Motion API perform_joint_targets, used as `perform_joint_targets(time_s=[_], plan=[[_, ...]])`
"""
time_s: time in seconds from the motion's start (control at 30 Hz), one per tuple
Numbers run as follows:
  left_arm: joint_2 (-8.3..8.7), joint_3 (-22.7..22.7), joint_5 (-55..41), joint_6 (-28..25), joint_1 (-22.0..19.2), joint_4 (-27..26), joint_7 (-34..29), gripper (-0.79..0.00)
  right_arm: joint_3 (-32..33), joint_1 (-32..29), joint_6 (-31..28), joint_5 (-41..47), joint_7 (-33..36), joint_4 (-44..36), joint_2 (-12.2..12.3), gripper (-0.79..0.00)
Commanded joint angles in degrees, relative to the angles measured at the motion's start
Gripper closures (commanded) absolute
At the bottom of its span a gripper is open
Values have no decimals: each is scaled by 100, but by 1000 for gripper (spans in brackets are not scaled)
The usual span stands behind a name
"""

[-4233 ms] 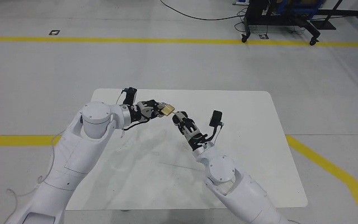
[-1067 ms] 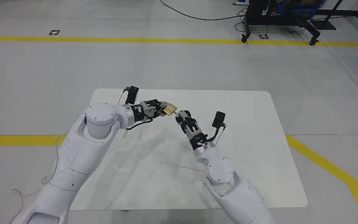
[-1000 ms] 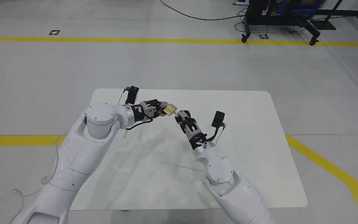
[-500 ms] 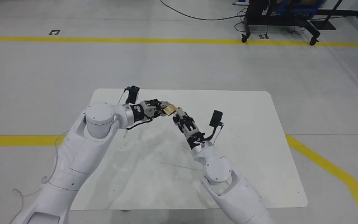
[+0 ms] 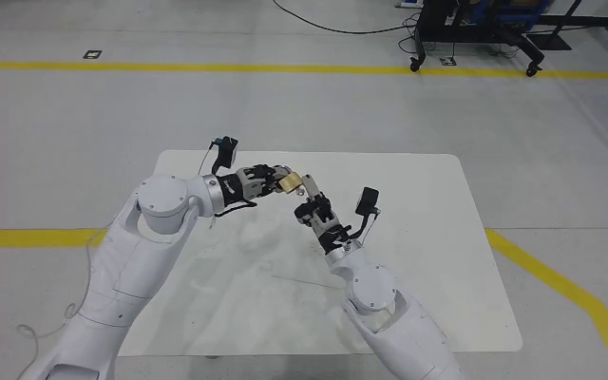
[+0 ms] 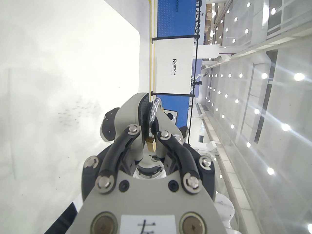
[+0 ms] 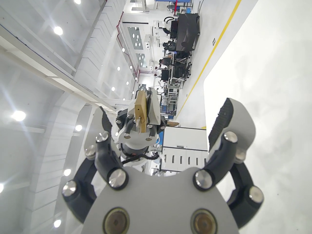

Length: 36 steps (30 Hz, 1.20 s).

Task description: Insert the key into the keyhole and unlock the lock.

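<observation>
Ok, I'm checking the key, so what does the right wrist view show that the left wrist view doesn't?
Right wrist view only: the open right hand, and a long brass face of the lock with a small silvery piece, possibly the key, at one end. Left wrist view only: a curved shiny metal piece, likely the lock's loop, with a corner of brass. Both: the lock clamped in the left hand.

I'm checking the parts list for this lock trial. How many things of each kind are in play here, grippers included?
Padlock: 1, brass
Key: 1, silvery, sticking out of the padlock's base
Grippers: 2, the left gripper and the right gripper
Table: 1, white
Total: 5
</observation>
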Motion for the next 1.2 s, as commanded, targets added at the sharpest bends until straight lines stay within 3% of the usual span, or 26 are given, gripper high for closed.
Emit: perform_joint_targets(time_s=[0.0, 0.07, 0.13, 0.23, 0.5, 0.87, 1.03, 1.17], plan=[[-1, 1, -2, -164, 18, -39, -78, 0, 362, -154, 267, 1118, 1027, -161, 68, -785], [-6, 17, -20, -324, 27, -60, -162, 0, 685, -247, 770, 1720, 1985, -253, 147, -625], [-18, 42, -147, -405, 31, -24, -282, 0, 932, -275, 1070, 1945, 2620, -263, 213, -376], [-42, 72, -325, -442, -18, 97, -396, 0, 1105, -314, 1267, 2168, 3208, -206, 271, -299], [-68, 75, -460, -498, -89, 256, -474, 0, 1289, -265, 954, 2803, 3841, 40, 302, -240], [-66, 64, -336, -442, -76, 220, -488, 0, 1239, -145, 870, 2928, 3560, 97, 311, -262], [-68, 69, -296, -417, -76, 207, -494, 0, 1214, -80, 873, 2921, 3375, 156, 314, -105], [-67, 49, -291, -411, -58, 197, -481, 0, 1135, 0, 913, 2880, 3145, 211, 306, -123]])
